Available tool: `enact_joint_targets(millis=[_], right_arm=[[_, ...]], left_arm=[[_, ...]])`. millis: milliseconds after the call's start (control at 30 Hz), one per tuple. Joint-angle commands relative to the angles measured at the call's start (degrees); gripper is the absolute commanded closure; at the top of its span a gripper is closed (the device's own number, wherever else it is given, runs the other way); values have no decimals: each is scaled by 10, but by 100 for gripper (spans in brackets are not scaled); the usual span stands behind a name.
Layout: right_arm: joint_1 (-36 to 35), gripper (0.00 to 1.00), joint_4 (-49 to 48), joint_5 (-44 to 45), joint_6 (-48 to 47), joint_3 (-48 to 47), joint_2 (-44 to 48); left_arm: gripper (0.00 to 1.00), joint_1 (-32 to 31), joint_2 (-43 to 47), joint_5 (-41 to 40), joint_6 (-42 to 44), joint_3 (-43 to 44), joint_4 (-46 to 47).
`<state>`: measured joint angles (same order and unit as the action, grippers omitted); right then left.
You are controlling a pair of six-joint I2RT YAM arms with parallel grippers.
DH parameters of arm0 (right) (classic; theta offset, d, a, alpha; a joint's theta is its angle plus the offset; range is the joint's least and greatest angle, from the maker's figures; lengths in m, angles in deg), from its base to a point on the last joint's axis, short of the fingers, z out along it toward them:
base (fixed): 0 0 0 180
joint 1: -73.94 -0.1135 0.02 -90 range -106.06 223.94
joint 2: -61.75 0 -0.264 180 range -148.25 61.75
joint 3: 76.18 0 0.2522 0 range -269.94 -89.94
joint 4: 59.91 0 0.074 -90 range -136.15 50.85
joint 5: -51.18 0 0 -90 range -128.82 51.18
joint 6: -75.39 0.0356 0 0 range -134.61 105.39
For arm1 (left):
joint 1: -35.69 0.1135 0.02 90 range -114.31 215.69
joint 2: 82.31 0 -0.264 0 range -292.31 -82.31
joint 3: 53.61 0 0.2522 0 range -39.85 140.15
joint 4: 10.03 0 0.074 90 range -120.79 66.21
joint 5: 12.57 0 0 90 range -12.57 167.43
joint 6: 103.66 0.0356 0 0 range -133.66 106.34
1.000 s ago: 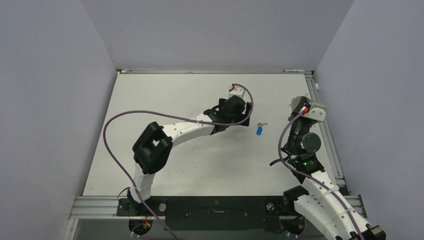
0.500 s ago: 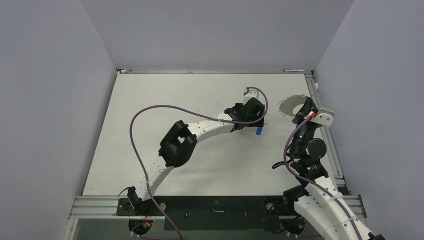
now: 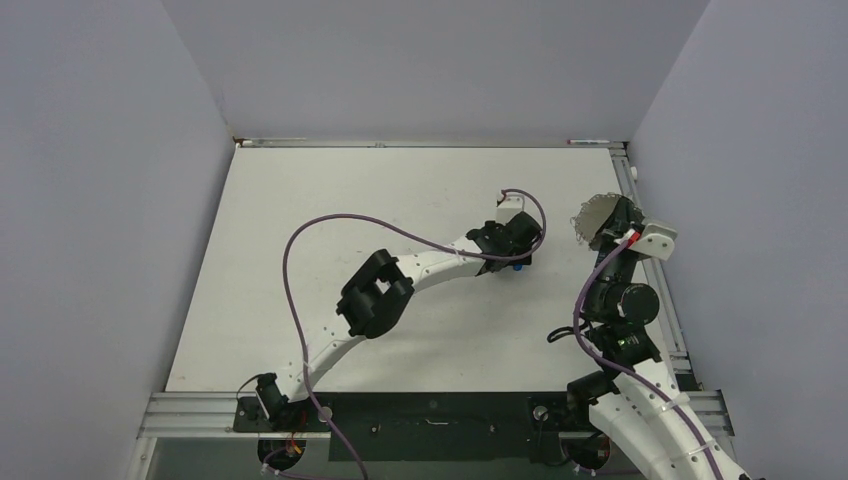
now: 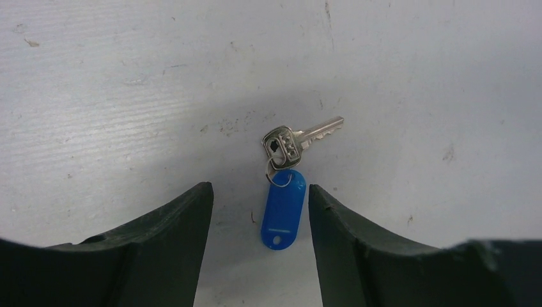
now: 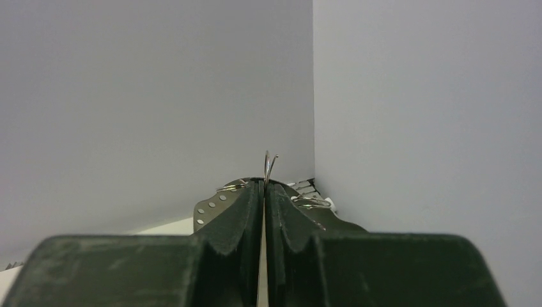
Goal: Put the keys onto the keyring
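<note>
The blue key (image 4: 283, 208) lies flat on the table: a blue plastic tag joined by a small ring to a silver key (image 4: 300, 136). My left gripper (image 4: 259, 189) is open, low over it, with the tag between the fingers and nearer the right one. In the top view the left gripper (image 3: 515, 248) covers most of the blue key (image 3: 517, 266). My right gripper (image 5: 264, 187) is shut on the keyring (image 5: 212, 207), a broad, flat grey disc with small wire loops round its rim. In the top view the keyring (image 3: 594, 212) sits at the right gripper (image 3: 608, 218), off the table. The red key is hidden.
The white table (image 3: 330, 230) is walled by grey panels at the back and both sides. An aluminium rail (image 3: 655, 270) runs along its right edge, close to my right arm. The left arm's purple cable (image 3: 300, 250) loops above the table's middle.
My left arm has swung right and come down over the blue key. My right gripper has shifted slightly right, and the keyring now shows clear beyond its fingers.
</note>
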<state>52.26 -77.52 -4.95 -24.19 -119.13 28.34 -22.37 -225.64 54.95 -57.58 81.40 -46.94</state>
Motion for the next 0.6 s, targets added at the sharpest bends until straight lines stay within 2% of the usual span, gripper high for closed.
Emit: enact_joint_targets(millis=[0,200,333,567], right_arm=[[3,95,-17,-10,7,-1,9],[3,95,-15,-12,8,0,12],[3,95,-18,-11,8,3,12],[3,95,-19,-11,10,4,11]], left_arm=[[48,-2,-18,-35,-26,45,17],[55,-2,-36,-40,-38,57,25],[65,-2,-41,-39,-43,58,31],[70,-4,-56,-25,-52,74,30]])
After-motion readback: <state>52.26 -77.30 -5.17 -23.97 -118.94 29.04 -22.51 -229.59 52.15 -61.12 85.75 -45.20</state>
